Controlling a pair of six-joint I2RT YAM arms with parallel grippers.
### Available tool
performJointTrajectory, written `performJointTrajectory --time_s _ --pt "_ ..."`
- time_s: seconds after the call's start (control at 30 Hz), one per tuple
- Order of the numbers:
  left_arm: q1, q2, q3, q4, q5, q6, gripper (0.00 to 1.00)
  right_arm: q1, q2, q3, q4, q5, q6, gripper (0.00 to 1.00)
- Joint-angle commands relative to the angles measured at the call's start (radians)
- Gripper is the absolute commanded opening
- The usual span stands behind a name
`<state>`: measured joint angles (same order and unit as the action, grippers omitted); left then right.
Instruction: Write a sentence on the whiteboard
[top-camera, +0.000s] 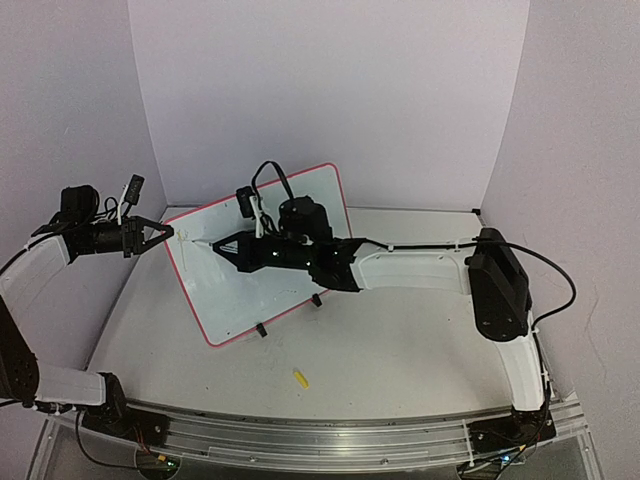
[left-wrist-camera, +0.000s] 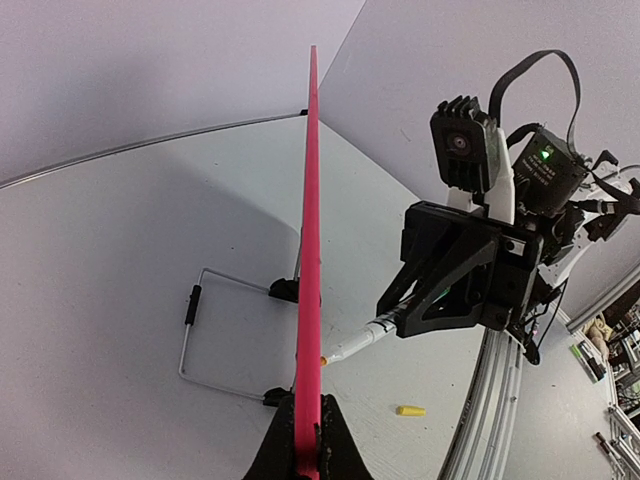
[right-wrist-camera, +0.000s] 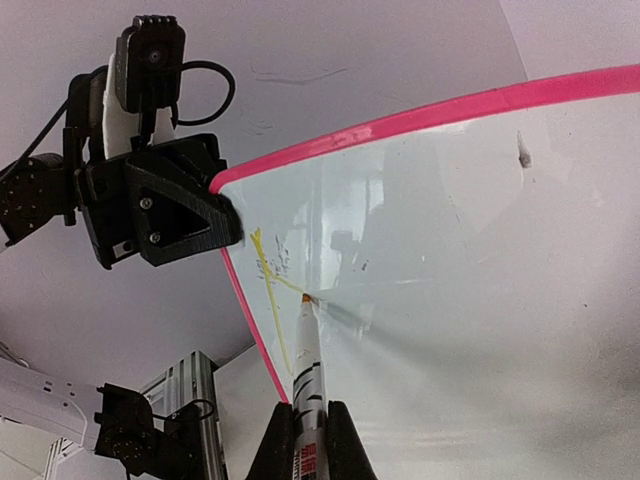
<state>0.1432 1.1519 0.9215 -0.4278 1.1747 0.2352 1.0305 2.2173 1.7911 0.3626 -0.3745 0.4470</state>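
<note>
- White table (top-camera: 400, 350) with pale lilac walls (top-camera: 330, 90) on three sides.
- The whiteboard (top-camera: 230, 290) stands left of the table's centre, leaning back, its writing face turned toward the arms. It has a pink-red rim.
- Two black feet (top-camera: 261, 330) touch the table under its lower edge. From the left wrist, a wire stand (left-wrist-camera: 190, 340) shows behind the whiteboard (left-wrist-camera: 310, 250), which appears there edge-on.
- The left gripper (top-camera: 165, 236) grips the whiteboard's left edge near the upper corner. Its fingers (left-wrist-camera: 285, 450) sit on either side of the rim, pinching it.
- The right gripper (top-camera: 225, 245) is clamped narrowly around a marker (right-wrist-camera: 306, 365), pointing left across the whiteboard's face.
- The marker's tip touches the whiteboard (right-wrist-camera: 480, 300) just inside the left rim, close to the left gripper (right-wrist-camera: 215, 215).
- Yellow strokes (right-wrist-camera: 270, 280) run beside the rim there, with faint smudges near them. I cannot read them.
- A small yellow cap (top-camera: 300, 378) lies on the table in front of the whiteboard, apart from it.
</note>
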Motion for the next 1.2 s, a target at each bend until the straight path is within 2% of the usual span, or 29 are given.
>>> performJointTrajectory --time_s 0.0,0.53,1.17 --pt "-0.022 -0.009 0.005 -0.067 0.007 0.009 0.00 -0.015 -0.044 -0.039 0.014 0.045 0.008 0.00" --pt "-0.023 -0.008 0.004 -0.065 0.003 0.008 0.00 -0.011 0.015 -0.013 0.015 -0.087 0.018 0.00" --pt "-0.023 -0.008 0.005 -0.065 0.002 0.006 0.00 0.014 0.079 0.051 -0.010 -0.121 0.020 0.00"
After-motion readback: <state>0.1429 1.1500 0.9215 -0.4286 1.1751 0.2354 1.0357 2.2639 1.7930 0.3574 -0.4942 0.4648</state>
